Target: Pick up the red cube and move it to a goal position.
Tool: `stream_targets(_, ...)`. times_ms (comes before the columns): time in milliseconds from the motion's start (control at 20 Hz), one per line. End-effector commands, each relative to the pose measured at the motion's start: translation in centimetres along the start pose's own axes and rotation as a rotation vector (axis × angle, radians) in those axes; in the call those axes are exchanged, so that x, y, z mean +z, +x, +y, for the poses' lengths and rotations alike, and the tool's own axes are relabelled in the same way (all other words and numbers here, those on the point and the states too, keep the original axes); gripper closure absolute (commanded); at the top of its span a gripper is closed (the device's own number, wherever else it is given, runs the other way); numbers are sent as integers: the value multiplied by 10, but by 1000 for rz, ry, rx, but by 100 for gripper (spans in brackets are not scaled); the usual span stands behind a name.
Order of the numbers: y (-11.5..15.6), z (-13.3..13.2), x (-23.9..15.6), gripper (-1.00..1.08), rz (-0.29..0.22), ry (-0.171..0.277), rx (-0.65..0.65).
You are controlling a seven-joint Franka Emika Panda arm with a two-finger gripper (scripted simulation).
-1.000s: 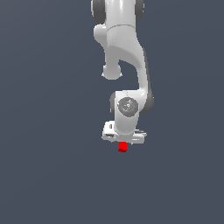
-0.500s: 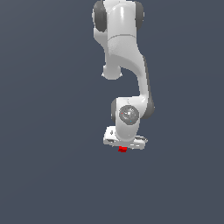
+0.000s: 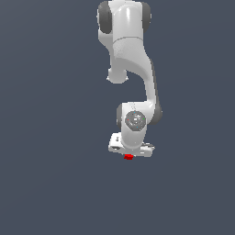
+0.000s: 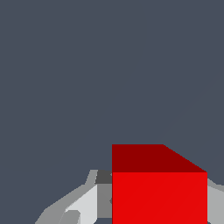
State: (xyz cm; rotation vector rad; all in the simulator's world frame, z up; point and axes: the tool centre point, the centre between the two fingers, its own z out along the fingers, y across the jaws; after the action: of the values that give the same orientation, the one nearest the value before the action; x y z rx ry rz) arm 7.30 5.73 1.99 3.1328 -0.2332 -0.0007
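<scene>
Straddling the red cube (image 3: pixel 129 157), pincer (image 3: pixel 130 155) points straight down, placed so the cube sits between its fingers (image 4: pixel 83 205). Whether clenched or released: cannot tell.

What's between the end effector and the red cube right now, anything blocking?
Nothing visible. The red cube sits right at the end effector, with a finger beside it in the wrist view. No other object appears in either view.

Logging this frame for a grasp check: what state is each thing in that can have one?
red cube: between the tool's fingers, mostly hidden under the tool in the exterior view.
tool: pointing down, fingers either side of the cube; whether they press on it cannot be told.
</scene>
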Motion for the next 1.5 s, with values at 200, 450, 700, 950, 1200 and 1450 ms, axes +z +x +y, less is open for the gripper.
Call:
stream_targets(200,0,1,-3,108,0,0,0)
stream_targets(450,-1,8,-17,108,0,0,0)
stream_targets(700,-2,22,-46,108,0,0,0)
stream_targets(950,-3,43,-91,108,0,0,0)
stream_targets(1200,-5,68,-145,108,0,1,1)
stream_targets(1450,-5,92,-196,108,0,1,1)
